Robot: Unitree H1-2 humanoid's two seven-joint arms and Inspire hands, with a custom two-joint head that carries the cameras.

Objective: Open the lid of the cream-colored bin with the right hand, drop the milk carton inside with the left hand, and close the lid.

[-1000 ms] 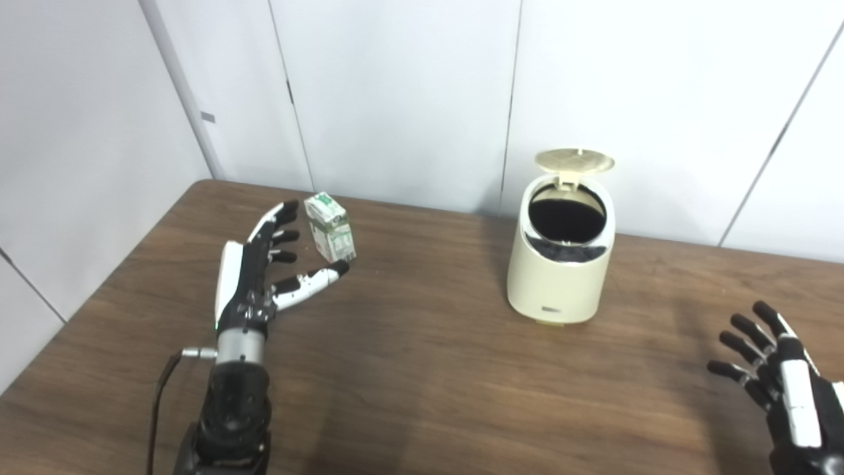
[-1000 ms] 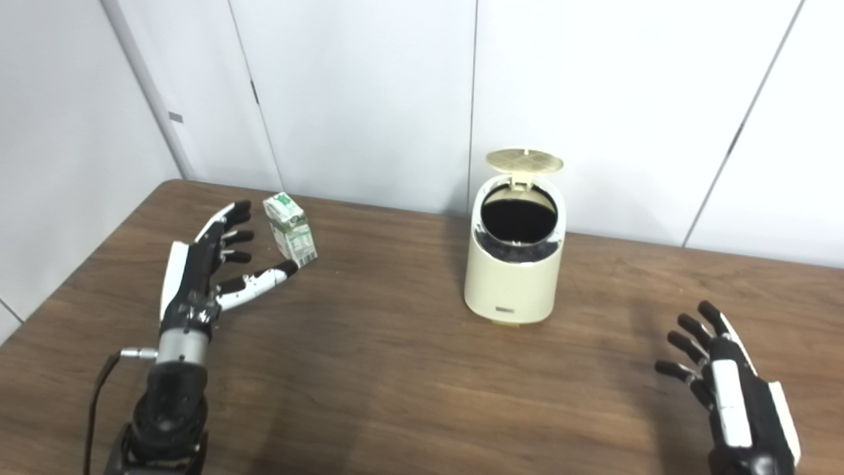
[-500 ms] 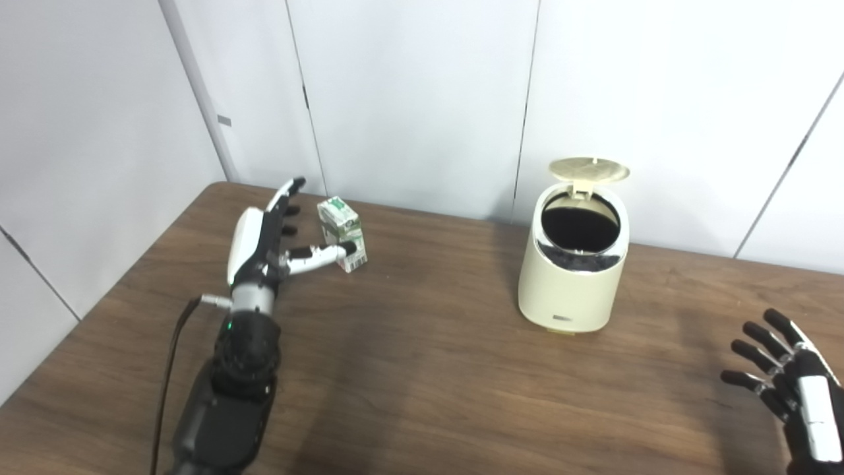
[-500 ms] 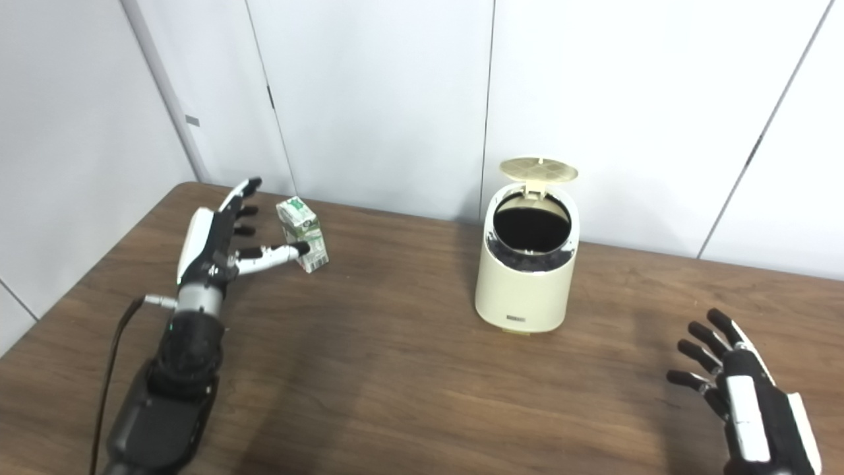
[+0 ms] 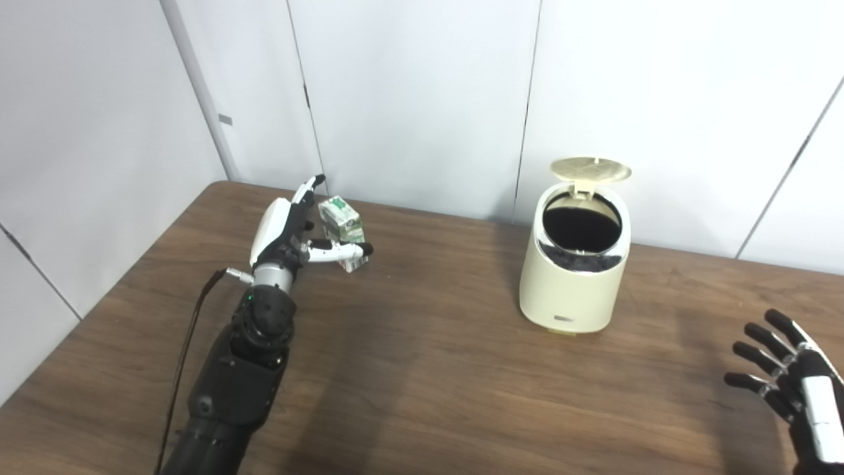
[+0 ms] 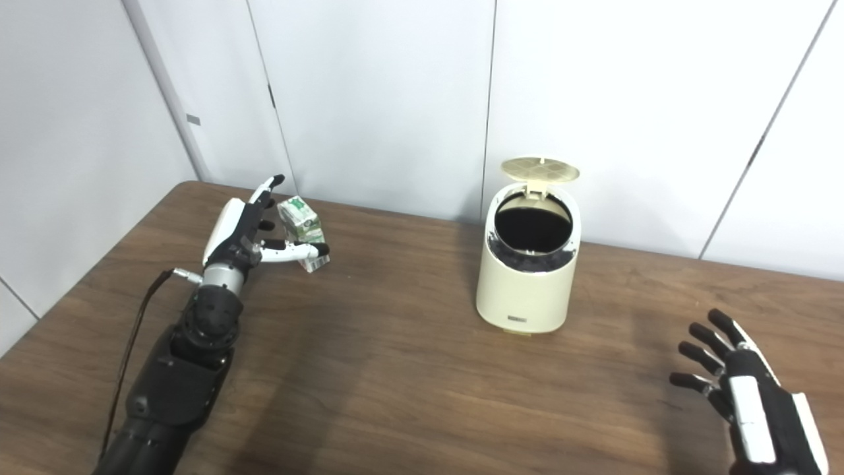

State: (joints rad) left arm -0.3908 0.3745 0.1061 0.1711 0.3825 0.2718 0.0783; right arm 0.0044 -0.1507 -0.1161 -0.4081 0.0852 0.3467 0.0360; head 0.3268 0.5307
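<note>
The cream-colored bin (image 5: 572, 277) stands at the table's back centre-right, its round lid (image 5: 591, 169) tipped up and the dark inside showing. A small green-and-white milk carton (image 5: 342, 224) stands upright at the back left. My left hand (image 5: 290, 227) is open around it: the thumb reaches across the carton's front and the fingers stretch past its left side, but they do not close on it. My right hand (image 5: 798, 396) hovers open at the front right, fingers spread, far from the bin.
The brown wooden table (image 5: 422, 382) fills the lower picture. White wall panels (image 5: 415, 92) rise right behind its far edge, close to the bin and the carton. A black cable (image 5: 191, 330) hangs beside my left forearm.
My left hand has reached forward to the carton, the thumb now crossing its front. The right hand has barely moved at the front right. The camera shifted early on.
</note>
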